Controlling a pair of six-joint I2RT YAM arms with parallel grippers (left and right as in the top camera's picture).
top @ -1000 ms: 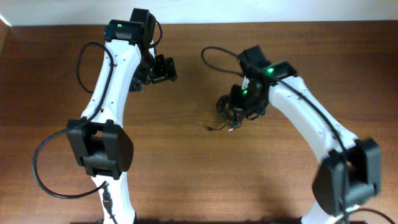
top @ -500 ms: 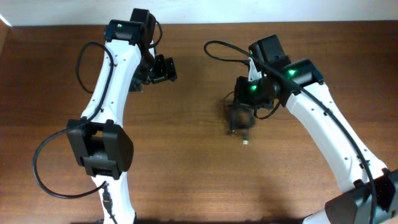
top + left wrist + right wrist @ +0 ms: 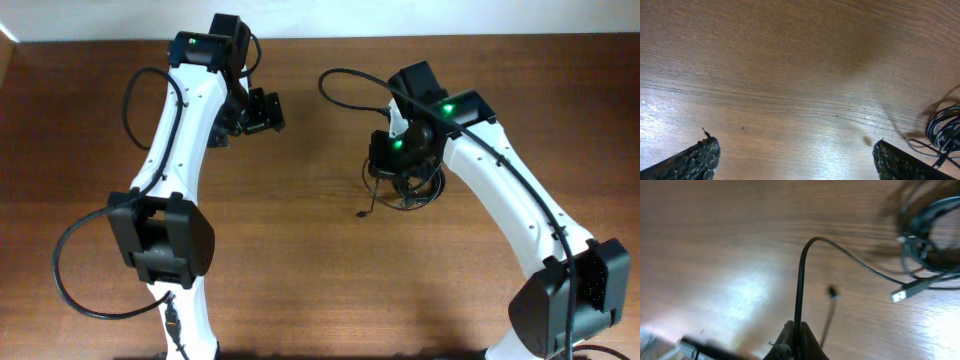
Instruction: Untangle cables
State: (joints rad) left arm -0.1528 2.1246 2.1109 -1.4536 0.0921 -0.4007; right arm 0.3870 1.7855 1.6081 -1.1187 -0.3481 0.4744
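Observation:
The cables [image 3: 422, 193] are a small loose coil of thin black cords on the wooden table, just below my right gripper [image 3: 393, 166]; one thin strand trails left to a small plug [image 3: 360, 213]. In the right wrist view my right gripper [image 3: 796, 339] is shut on one black strand [image 3: 801, 275]. That strand rises from the jaws and arcs right toward the coil [image 3: 927, 235]. A silver-tipped plug [image 3: 900, 295] hangs off the coil. My left gripper [image 3: 264, 110] is open and empty, well left of the cables; the coil [image 3: 944, 131] shows at its view's right edge, beyond the fingertips [image 3: 700, 159].
The thick black robot cable [image 3: 350, 82] loops above the right arm, and another [image 3: 75, 270] hangs by the left arm's base. Bare wood lies between my two grippers and toward the front of the table [image 3: 330, 290].
My right gripper has risen a little with the strand in it, leaving the coil below it and one strand trailing left. The left arm has not moved.

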